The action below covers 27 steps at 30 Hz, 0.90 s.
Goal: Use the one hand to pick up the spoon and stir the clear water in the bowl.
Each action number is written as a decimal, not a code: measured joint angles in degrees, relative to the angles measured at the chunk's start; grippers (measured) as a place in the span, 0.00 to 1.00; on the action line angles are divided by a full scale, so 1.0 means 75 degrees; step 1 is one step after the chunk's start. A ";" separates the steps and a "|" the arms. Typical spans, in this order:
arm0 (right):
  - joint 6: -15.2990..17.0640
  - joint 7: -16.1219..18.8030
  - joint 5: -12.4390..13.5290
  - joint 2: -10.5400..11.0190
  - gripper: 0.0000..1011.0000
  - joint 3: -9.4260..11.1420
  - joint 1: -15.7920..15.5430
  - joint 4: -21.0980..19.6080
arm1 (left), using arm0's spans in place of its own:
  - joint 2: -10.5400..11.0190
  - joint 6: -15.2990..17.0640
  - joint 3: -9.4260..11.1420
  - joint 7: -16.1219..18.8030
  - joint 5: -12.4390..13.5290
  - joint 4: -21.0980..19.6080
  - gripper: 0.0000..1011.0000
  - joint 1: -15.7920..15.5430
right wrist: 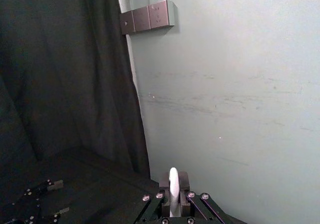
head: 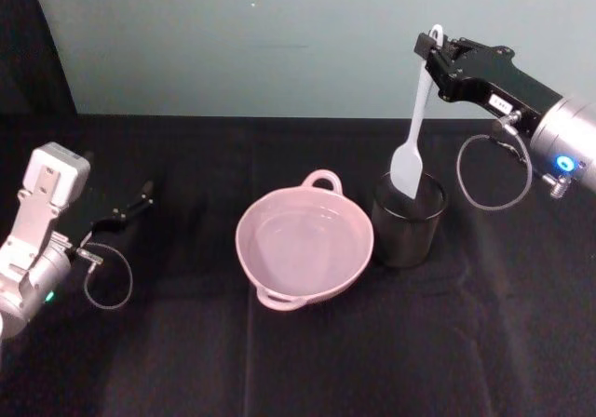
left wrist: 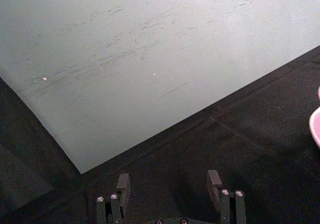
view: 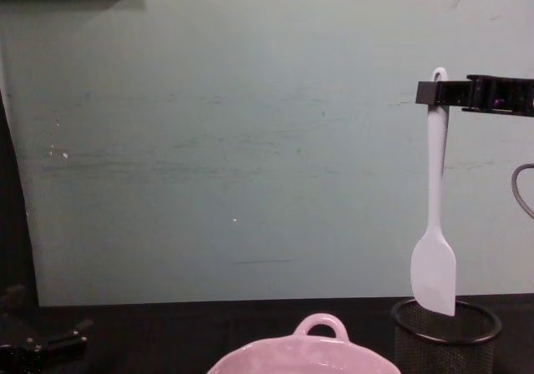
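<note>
Right end effector (head: 435, 50) clamped on spoon (head: 413, 138) at handle top by the hole. Spoon hangs upright, blade tip at the mouth of black mesh cup (head: 408, 231), just beside pink bowl (head: 244, 259). Left end effector (head: 142, 196) low at desk's left, fingers apart, empty. Black-cloth desk (head: 186, 361), pale green wall (head: 233, 45). Water (head: 303, 245) only a faint sheen. Chest view cuts off bowl's lower part.

the chest view's lower edge cuts off the bowl (view: 284, 353) and mesh cup (view: 446, 351).
</note>
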 joint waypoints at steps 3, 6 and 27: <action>-0.0002 -0.0001 0.0002 -0.0002 0.11 0.0003 -0.0002 0.0002 | 0.0000 0.0000 0.0000 0.0000 0.0000 0.0000 1.00 0.0000; 0.0002 -0.0003 0.0001 -0.0008 0.11 0.0007 -0.0004 0.0000 | 0.0000 0.0000 0.0000 0.0000 0.0000 0.0000 1.00 0.0000; -0.0202 0.0331 -0.0668 -0.1059 0.11 -0.1014 0.0520 0.0555 | 0.0000 0.0000 0.0000 0.0000 0.0000 0.0000 1.00 0.0000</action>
